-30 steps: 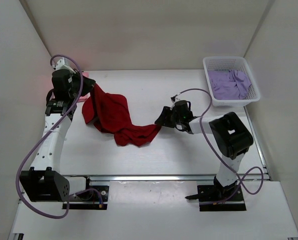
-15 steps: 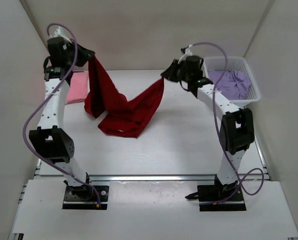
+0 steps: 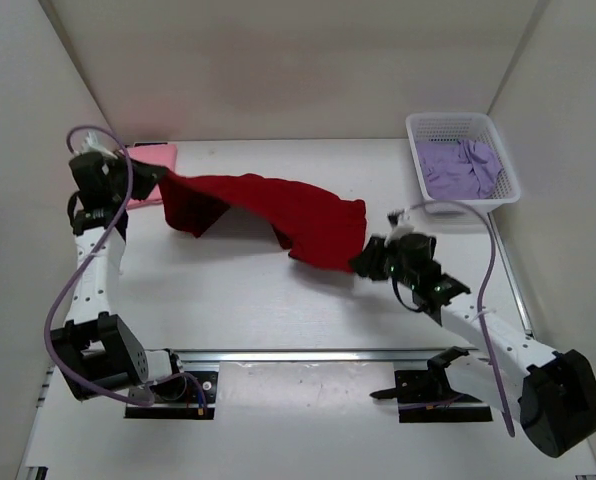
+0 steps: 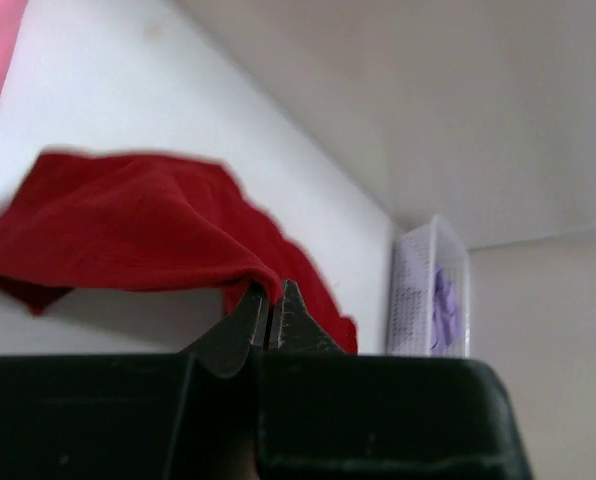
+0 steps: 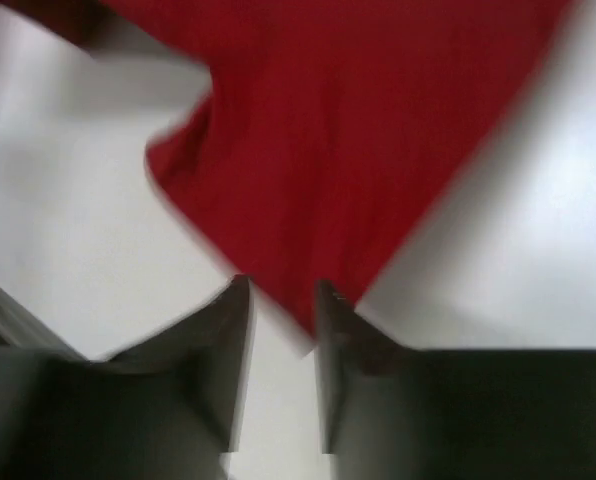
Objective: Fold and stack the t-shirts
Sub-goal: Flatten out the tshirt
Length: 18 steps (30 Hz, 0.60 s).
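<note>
- Across the table [image 3: 278, 310], the dark red shirt [image 3: 298, 212] lies stretched out, unfolded.
- Left hand [image 3: 150, 180] pinches one corner; right hand [image 3: 366, 262] stands part-spread around the opposite corner.
- Pink shirt [image 3: 150, 160] lies far left; lavender shirt [image 3: 458, 168] remains in the basket [image 3: 456, 122].

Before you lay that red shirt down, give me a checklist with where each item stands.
Left gripper shut on the red shirt's edge: ok.
Right gripper holding the opposite corner: cannot tell; its jaws show a gap with cloth in it, and the view is blurred.
Red shirt spread flat: not ok; it hangs bunched between the grippers.
Purple shirt out of the way in the basket: ok.
Pink shirt apart from the red one: cannot tell; the left gripper hides that spot.
</note>
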Motion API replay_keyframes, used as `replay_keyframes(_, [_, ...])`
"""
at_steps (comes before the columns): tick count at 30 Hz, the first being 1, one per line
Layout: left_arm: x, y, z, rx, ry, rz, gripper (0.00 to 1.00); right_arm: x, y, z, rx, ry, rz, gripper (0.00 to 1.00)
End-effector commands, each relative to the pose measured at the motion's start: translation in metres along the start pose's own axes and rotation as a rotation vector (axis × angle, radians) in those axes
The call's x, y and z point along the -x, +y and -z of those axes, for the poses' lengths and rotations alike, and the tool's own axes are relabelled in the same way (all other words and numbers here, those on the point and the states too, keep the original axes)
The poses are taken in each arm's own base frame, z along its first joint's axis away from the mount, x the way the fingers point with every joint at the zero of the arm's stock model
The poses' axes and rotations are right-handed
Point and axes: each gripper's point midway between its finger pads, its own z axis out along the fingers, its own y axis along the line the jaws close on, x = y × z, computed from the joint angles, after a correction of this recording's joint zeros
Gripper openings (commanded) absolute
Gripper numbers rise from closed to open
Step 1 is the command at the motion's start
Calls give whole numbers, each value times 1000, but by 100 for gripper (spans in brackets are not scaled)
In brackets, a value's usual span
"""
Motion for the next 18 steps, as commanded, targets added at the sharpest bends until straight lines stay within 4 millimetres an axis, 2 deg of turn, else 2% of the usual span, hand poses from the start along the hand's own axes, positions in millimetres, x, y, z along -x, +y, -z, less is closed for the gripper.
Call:
replay_keyframes(1, [-43, 38, -4, 37, 90, 39, 0, -73, -32, 16, -74, 143, -96, 39])
replay_keyframes(2, [-50, 43, -4, 53, 106, 38, 0, -81, -39, 22, -99, 165, -115, 49])
replay_keyframes(3, [-58, 49, -5, 73, 116, 33, 0, -87, -42, 27, -104, 164, -129, 52])
replay_keyframes(4, [-63, 50, -3, 72, 123, 21, 0, -95, -49, 31, -122, 172, -155, 53])
replay_keyframes(5, [-66, 49, -3, 81, 127, 12, 0, -94, -49, 33, -116, 168, -178, 53])
replay_keyframes(10, [-80, 53, 4, 121, 136, -63, 0, -128, -64, 36, -160, 223, -231, 54])
replay_keyframes(12, [-89, 50, 7, 119, 139, -90, 0, -131, -68, 32, -179, 231, -226, 53])
replay_keyframes(15, [-95, 52, 12, 130, 139, -123, 0, -109, -73, 15, -227, 215, -156, 52])
replay_keyframes(18, [-105, 47, 15, 126, 149, -156, 0, -115, -81, 6, -307, 289, -73, 51])
